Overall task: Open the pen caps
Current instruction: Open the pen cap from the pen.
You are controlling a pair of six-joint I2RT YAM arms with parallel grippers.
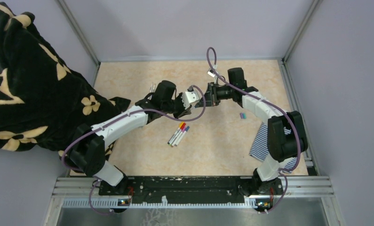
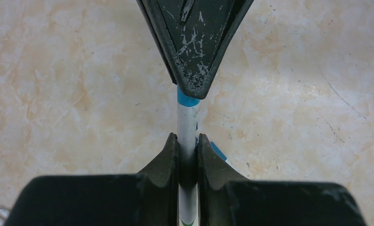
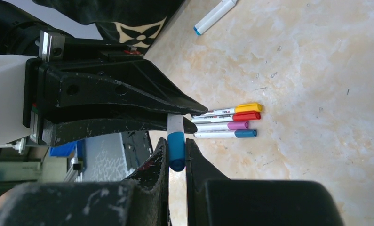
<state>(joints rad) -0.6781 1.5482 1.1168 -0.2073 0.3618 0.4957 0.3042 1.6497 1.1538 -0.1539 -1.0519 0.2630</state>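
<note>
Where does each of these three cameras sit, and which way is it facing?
Top external: above and behind left arm and right arm, facing down on the table; both show.
Left wrist: on the left arm, facing down past the left tool, shut on a pen.
Right wrist: on the right arm, facing across the table; right tool grips the pen's cap, left tool opposite.
Both wrist views share that pen.

White arms (image 1: 123,121), purple cables (image 1: 208,56), scuffed black left pincer (image 2: 188,141)
</note>
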